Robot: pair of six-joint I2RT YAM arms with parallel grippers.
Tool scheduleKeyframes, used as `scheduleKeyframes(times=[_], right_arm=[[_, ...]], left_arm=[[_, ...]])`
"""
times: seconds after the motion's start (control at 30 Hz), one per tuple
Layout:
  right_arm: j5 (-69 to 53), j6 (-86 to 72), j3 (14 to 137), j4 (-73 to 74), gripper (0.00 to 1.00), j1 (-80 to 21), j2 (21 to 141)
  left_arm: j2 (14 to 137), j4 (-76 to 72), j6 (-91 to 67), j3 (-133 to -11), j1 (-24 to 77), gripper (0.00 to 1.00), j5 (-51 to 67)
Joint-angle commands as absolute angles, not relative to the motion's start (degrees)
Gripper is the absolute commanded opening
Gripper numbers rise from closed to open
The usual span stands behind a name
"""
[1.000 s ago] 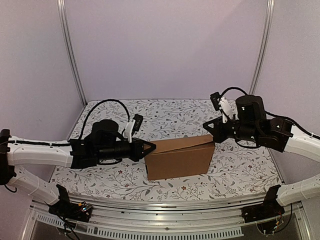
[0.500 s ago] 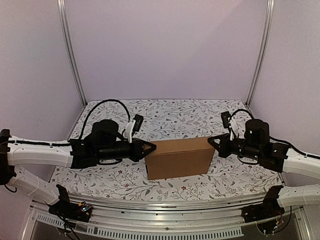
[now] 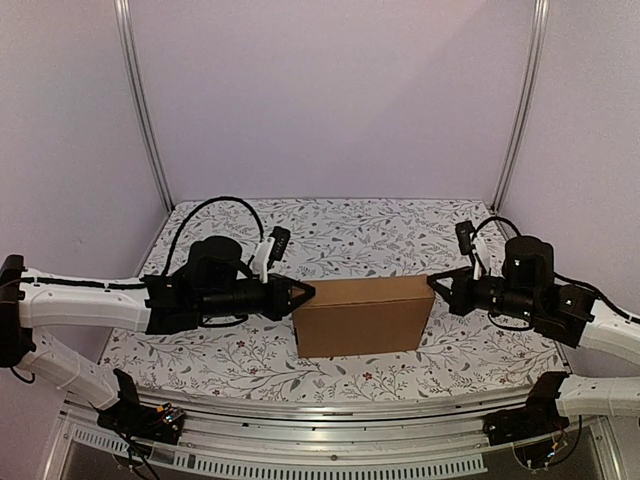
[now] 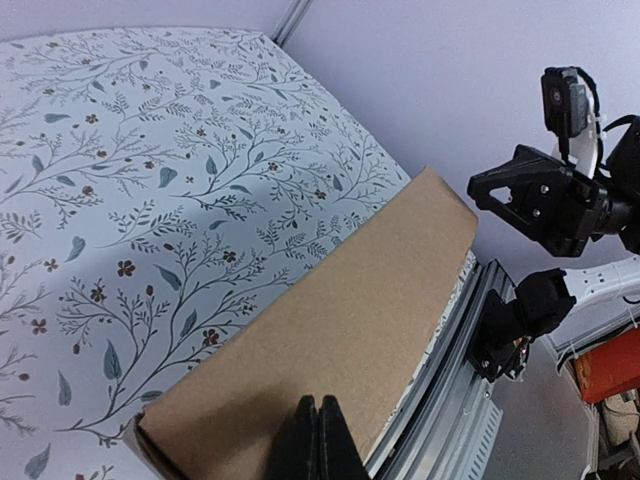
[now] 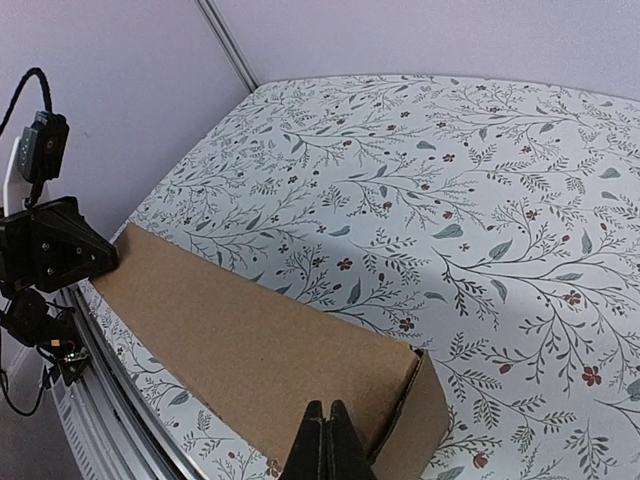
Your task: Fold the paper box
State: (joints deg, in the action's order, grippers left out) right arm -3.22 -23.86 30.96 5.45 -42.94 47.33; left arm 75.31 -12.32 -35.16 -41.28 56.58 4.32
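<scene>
Top cam's up high on the near side, facing the back wall (image 3: 330, 100); wrist cams sit close, all three sharing the paper box (image 3: 362, 315).

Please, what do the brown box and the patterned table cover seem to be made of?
The paper box looks like plain brown cardboard, matte and unprinted; at its end in the right wrist view a thin folded wall shows. The table cover seems a printed sheet, white with leaves and small flowers; whether cloth or vinyl, I cannot tell.

White links, black motor housings on left arm (image 3: 85, 303) and right arm (image 3: 612, 335); looping black cables; black wedge fingers (image 3: 298, 294), apparently plastic.
</scene>
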Motion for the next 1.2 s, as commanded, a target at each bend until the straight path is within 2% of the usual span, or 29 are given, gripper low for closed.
scheduleKeyframes(times=[0.0, 0.2, 0.6, 0.83, 1.17], right_arm=[[-4.38, -21.32, 38.23, 12.23, 0.00, -42.70, 47.91], [-6.71, -20.78, 41.16, 11.42, 0.00, -42.63, 50.45], [-2.89, -25.05, 26.91, 7.19, 0.00, -42.63, 54.94], [-3.94, -23.71, 33.22, 10.71, 0.00, -42.64, 51.60], [-5.89, -23.35, 43.05, 7.38, 0.00, -49.27, 58.95]], left_arm=[[77.34, -1.16, -34.77, -39.40, 55.81, 0.00, 4.05], [76.92, -0.82, -34.54, -39.29, 55.81, 0.00, 3.78], [78.04, -0.61, -33.86, -39.92, 55.85, 0.00, 3.92], [79.09, -0.44, -33.92, -41.07, 55.81, 0.00, 4.00], [79.28, -0.18, -33.80, -41.92, 55.81, 0.00, 3.61]])
